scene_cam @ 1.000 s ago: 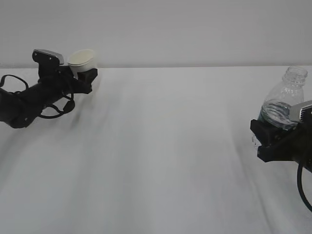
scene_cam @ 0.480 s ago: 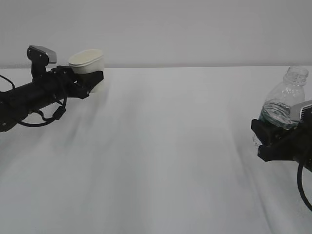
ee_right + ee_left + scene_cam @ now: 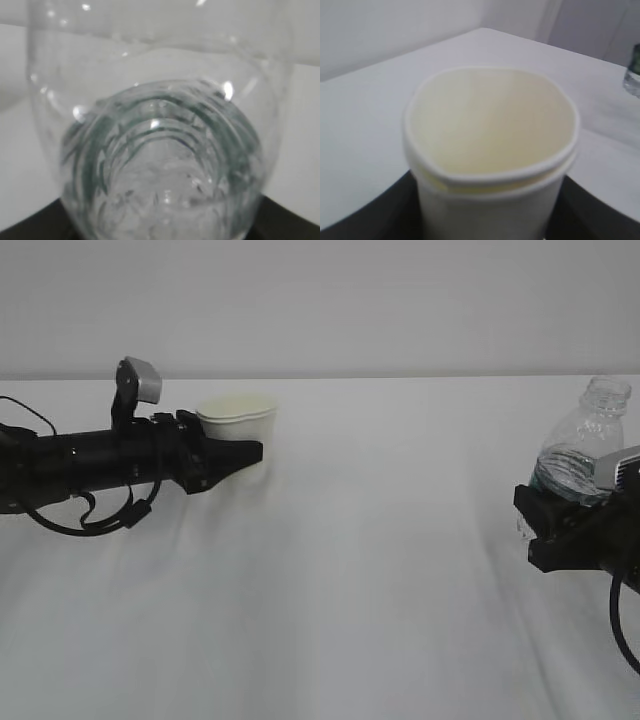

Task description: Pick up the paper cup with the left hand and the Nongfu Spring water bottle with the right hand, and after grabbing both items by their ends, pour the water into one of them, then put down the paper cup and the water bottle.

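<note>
The cream-white paper cup (image 3: 238,415) stands upright left of the table's middle, and my left gripper (image 3: 240,446) is shut on its lower wall. In the left wrist view the cup (image 3: 490,130) fills the picture, its mouth open and dry, with black fingers (image 3: 375,215) on both sides. At the right edge my right gripper (image 3: 558,528) is shut on the Nongfu Spring water bottle (image 3: 585,440), which stands nearly upright with no cap. Seen from the right wrist, the ribbed bottle (image 3: 160,150) holds clear water low down. Cup and bottle are far apart.
A white table (image 3: 380,590) spreads between the two arms, ending at a pale wall (image 3: 400,300) behind. The bottle's edge (image 3: 634,75) shows at the far right of the left wrist view.
My left arm has swung the cup to the right, from the far-left back toward the table's middle, and the arm now lies level. The right gripper and bottle have not moved.
</note>
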